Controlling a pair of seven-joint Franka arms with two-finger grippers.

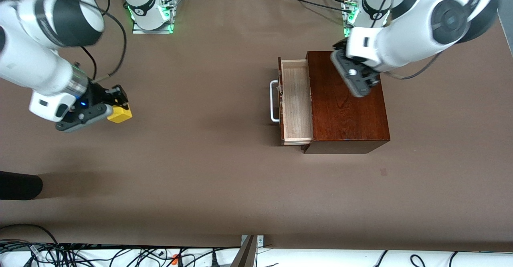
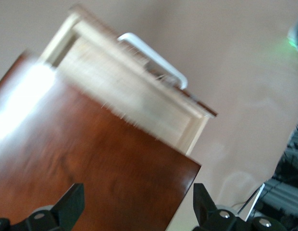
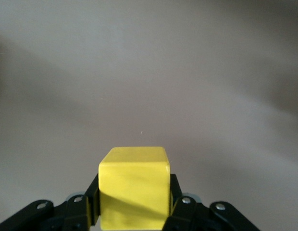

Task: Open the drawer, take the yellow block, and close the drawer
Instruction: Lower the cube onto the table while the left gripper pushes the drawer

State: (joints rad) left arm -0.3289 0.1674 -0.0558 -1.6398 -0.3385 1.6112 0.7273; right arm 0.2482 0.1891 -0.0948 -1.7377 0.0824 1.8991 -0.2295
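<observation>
Yellow block point(image 1: 119, 114) is clamped in right tool point(image 1: 120, 106) over tabletop point(image 1: 208, 179); left tool point(image 2: 137, 207), spread wide above wooden box point(image 1: 346, 102), should be brought squarely against drawer point(image 1: 296, 100) front

Right tool point(image 1: 119, 106) clamped tight; left tool point(image 2: 137, 207) spread wide.

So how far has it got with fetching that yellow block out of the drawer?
Done: the drawer stands pulled out of the wooden box and looks empty. In hand: the right tool is shut on the yellow block, over the table at the right arm's end. The left tool is open over the box. Left: the drawer is not yet pushed shut.
</observation>
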